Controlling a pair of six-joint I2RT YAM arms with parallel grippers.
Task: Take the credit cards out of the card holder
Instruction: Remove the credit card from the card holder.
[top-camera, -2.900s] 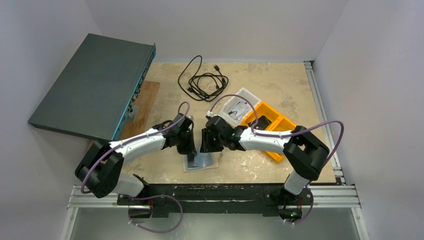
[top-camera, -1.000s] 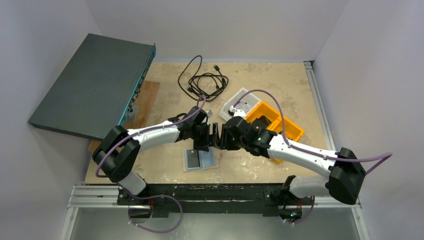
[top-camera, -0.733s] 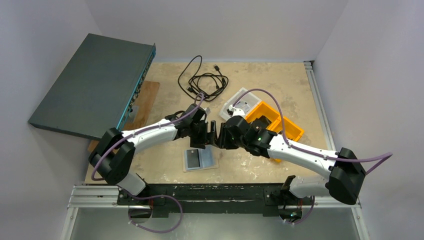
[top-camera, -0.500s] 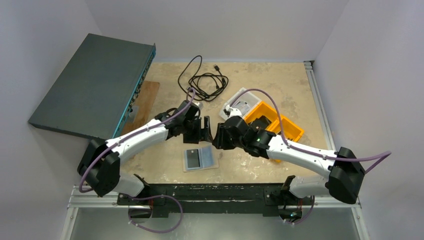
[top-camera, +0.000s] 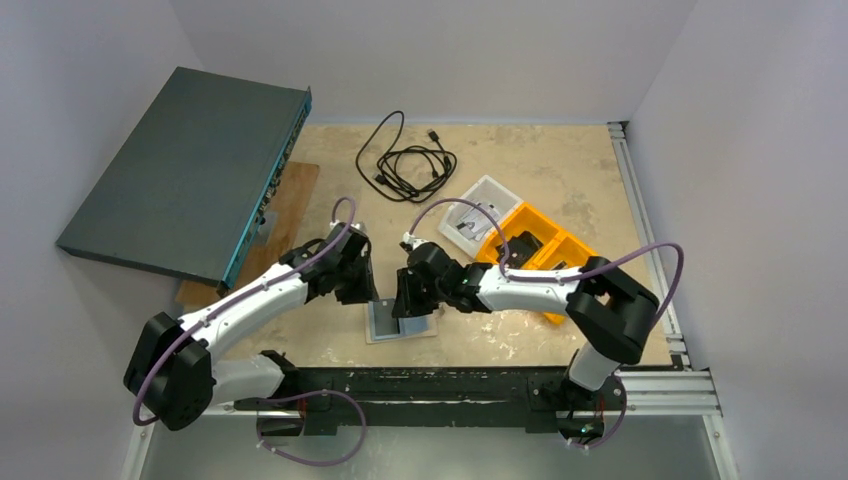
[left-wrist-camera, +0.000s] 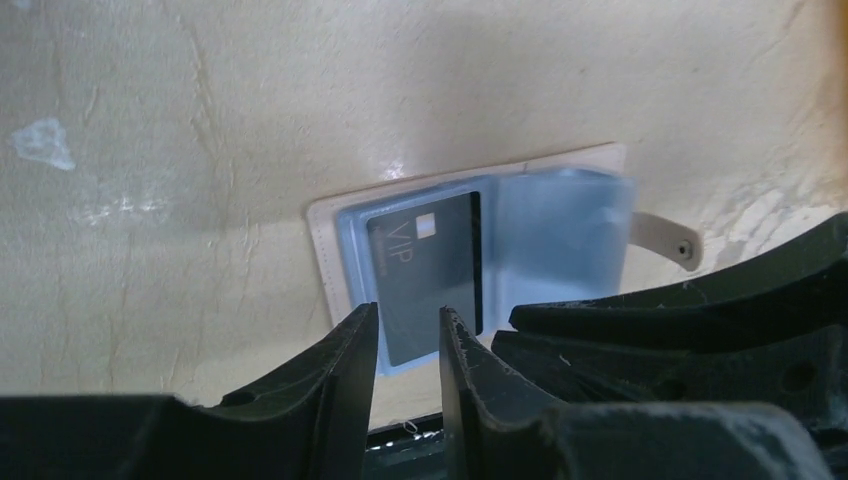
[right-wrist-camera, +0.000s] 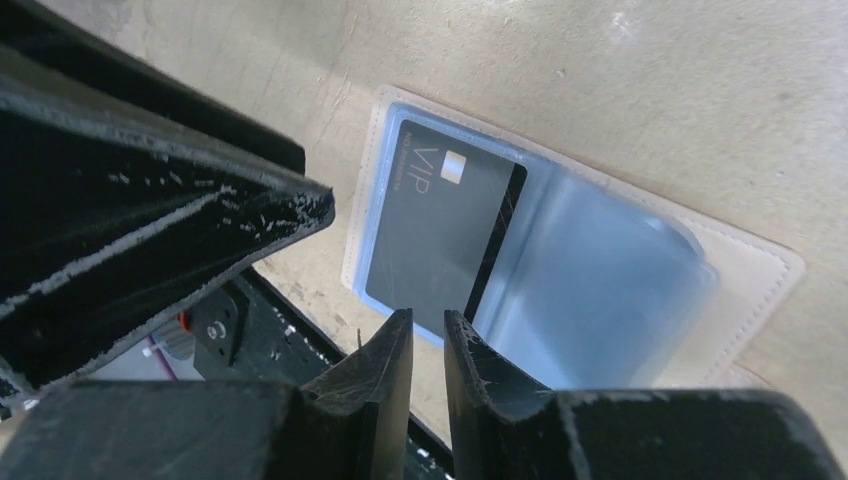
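Left gripper (left-wrist-camera: 407, 316) and right gripper (right-wrist-camera: 427, 320): each with jaws a slit apart, nothing held, poised just above the card holder (left-wrist-camera: 560, 225). It lies open and flat beneath both, with one dark card (left-wrist-camera: 430, 260) in a clear sleeve; whether others hide in the far sleeves cannot be told. Risk: the crowded tools may collide, or a pinch may lift the unpinned holder along with the card. Beyond: worn beige table (left-wrist-camera: 200, 150), white tray (top-camera: 497, 190), orange bin (top-camera: 572, 247), coiled cable (top-camera: 405, 160), pale walls.
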